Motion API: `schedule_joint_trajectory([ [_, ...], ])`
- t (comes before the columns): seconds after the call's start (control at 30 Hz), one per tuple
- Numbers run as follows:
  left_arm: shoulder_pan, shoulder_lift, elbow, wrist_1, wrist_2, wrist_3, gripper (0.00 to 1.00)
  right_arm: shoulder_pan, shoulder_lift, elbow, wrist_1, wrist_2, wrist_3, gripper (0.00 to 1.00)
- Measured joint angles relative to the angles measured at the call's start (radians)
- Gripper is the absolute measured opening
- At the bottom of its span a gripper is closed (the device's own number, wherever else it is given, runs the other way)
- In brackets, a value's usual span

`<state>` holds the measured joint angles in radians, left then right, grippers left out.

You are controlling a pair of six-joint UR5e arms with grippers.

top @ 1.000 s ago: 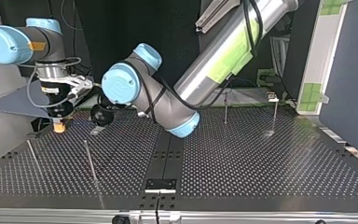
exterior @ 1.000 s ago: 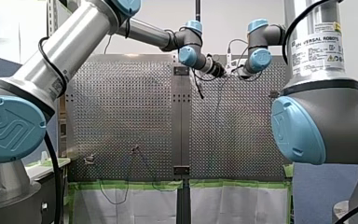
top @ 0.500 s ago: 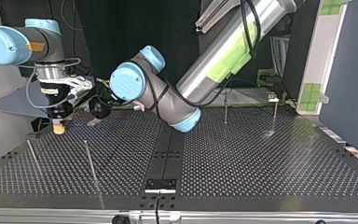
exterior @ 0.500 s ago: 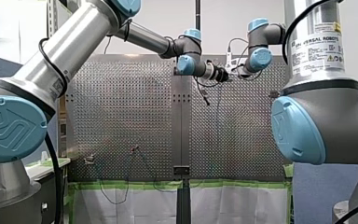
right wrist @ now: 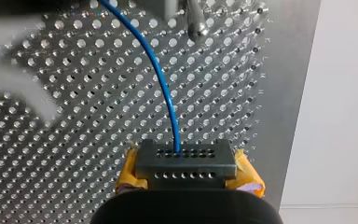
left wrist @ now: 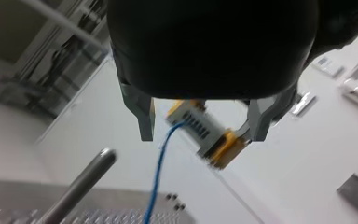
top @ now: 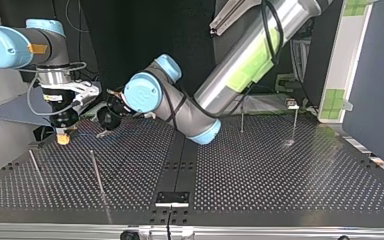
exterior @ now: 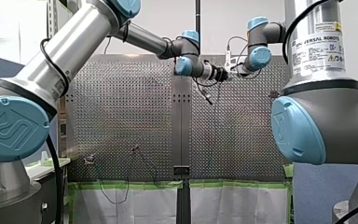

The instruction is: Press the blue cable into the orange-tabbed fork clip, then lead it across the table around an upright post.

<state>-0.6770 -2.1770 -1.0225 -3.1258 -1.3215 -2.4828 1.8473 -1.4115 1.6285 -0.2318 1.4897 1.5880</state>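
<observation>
My right hand point(right wrist: 185, 163) holds a grey block with the blue cable point(right wrist: 162, 79) in it between its yellow pads point(right wrist: 249, 175), the line running ahead of it over the perforated bench point(right wrist: 65, 140). My left hand point(left wrist: 203, 136), metal fingers point(left wrist: 144, 116) spread, shows that block between them, the cable trailing from it; centring before closing looks wise. An upright post point(left wrist: 79, 184) stands beside the cable beyond the left hand, a likely snag. The fork clip cannot be made out.

"UNIVERSAL ROBOTS" label point(exterior: 318, 46), my right arm point(exterior: 326, 116)

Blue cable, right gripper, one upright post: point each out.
blue cable point(right wrist: 164, 88), right wrist view, mid-span
right gripper point(right wrist: 185, 163), right wrist view, between its fingertips
upright post point(top: 96, 172), top view, mid-shaft
</observation>
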Motion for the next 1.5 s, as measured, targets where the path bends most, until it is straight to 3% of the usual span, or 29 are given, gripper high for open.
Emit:
schedule_joint_trajectory([
  [0.27,0.02,0.0,0.0,-0.025,-0.062,-0.063,0.97,0.003,-0.002,0.0,0.0,-0.001,-0.001,0.0],
  [0.8,0.027,-0.018,0.001,-0.028,-0.083,-0.071,0.97,0.02,-0.007,0.0,0.001,-0.01,-0.002,0.0],
  [1.17,0.031,-0.042,0.039,0.019,-0.175,0.021,0.97,0.026,-0.008,0.0,0.0,-0.019,-0.004,0.0],
  [1.5,0.034,-0.038,0.061,-0.044,-0.267,0.113,1.0,0.028,-0.008,-0.001,0.0,-0.02,-0.006,0.0],
])
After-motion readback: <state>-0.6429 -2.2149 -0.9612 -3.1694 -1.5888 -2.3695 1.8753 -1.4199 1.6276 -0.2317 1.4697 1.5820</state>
